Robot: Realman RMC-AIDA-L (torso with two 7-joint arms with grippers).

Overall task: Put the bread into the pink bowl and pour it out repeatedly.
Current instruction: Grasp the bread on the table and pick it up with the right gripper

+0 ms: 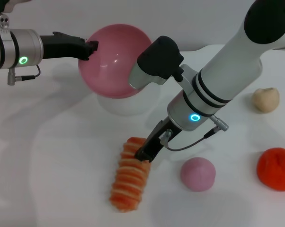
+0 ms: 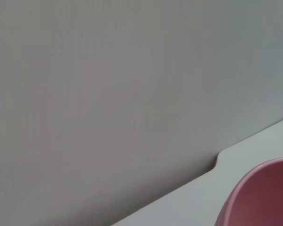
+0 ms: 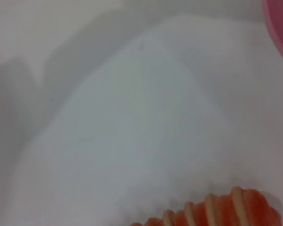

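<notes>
A: Two arms of mine are over the white counter. How much room is there?

B: Plenty at the near left, where the counter is bare. To the right lie a pink ball, an orange-red lump cut by the frame edge, and a beige lump farther back.

A: Where is the bread?

B: Flat on the counter at the near middle, well in front of the pink bowl. The bowl is tipped, its open inside towards my head camera, and my left pincer reaches in level from the left, clamped on its rim.

A: And my right arm?

B: It slants down from the upper right. My right pincer is at the far end of the bread, touching it; whether its fingers are apart or together I cannot tell.

A: What is hidden?

B: Part of the bowl, behind my right arm. My right wrist camera catches only a strip of bread and a sliver of bowl.
</notes>
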